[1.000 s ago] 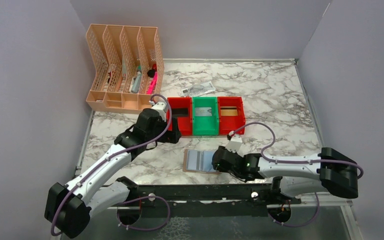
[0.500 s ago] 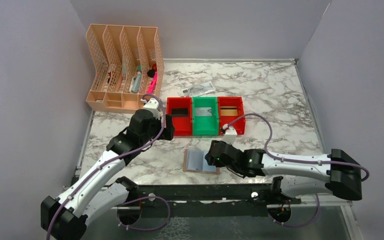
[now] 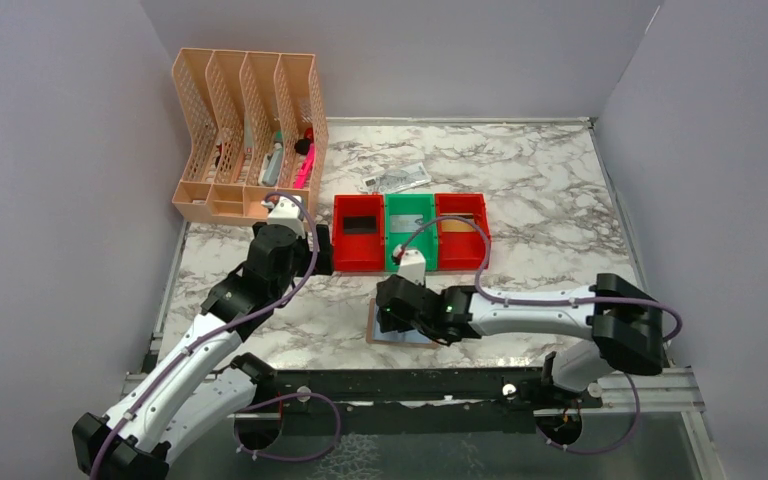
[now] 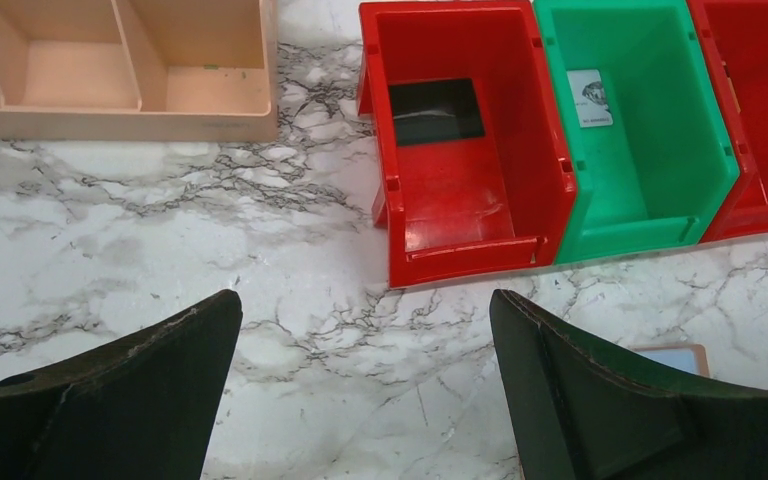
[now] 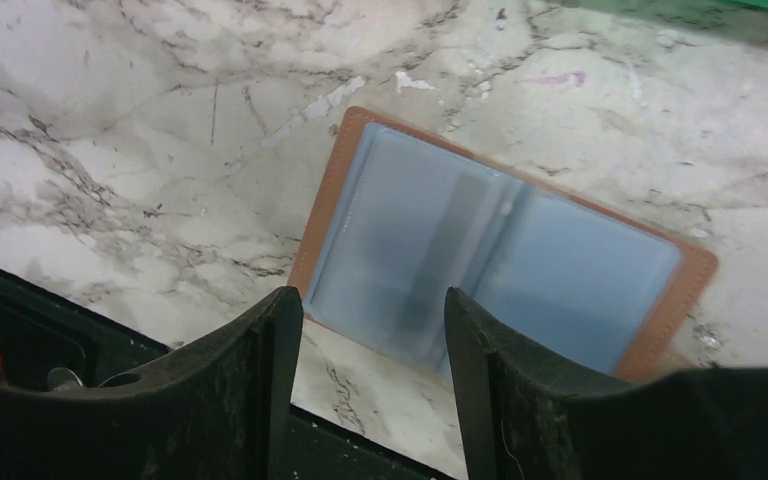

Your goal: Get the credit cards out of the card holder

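At the near edge of the tabletop (image 5: 110,120) the card holder (image 5: 500,270) lies open and flat: light, floppy and slick-sleeved, I judge, best pinned at its tan border. Whether one panel's dark band is a card I cannot tell. My right fingers (image 5: 260,400) hang half-spread and empty, its near edge between them; my left fingers (image 4: 130,400) gape wide, empty, by the left red bin (image 4: 450,190).
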Robot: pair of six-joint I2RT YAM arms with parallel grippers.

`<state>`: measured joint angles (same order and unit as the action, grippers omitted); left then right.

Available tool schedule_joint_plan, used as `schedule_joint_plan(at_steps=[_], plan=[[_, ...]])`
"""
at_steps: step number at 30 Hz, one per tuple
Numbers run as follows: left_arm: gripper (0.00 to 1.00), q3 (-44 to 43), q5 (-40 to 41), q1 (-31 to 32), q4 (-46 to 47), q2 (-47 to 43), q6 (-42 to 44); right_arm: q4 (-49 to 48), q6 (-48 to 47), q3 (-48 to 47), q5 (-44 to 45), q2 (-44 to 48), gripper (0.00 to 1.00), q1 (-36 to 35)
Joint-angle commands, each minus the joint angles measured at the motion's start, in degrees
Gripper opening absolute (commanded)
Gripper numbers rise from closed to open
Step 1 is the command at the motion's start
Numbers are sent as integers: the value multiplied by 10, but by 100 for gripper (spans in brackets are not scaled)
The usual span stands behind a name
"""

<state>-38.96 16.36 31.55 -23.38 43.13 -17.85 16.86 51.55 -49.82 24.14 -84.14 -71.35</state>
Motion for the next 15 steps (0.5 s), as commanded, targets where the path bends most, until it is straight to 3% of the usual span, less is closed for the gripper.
schedule_joint_plan(at_steps=[1,8,15], plan=[[98,-3,17,-3,-11,5,1,56,0,-63,14,-73,64,-26],[98,-1,27,-3,-12,-6,-3,130,23,-127,72,-157,67,-35],[98,-2,26,-3,-12,0,-2,151,40,-132,71,-203,64,-36]])
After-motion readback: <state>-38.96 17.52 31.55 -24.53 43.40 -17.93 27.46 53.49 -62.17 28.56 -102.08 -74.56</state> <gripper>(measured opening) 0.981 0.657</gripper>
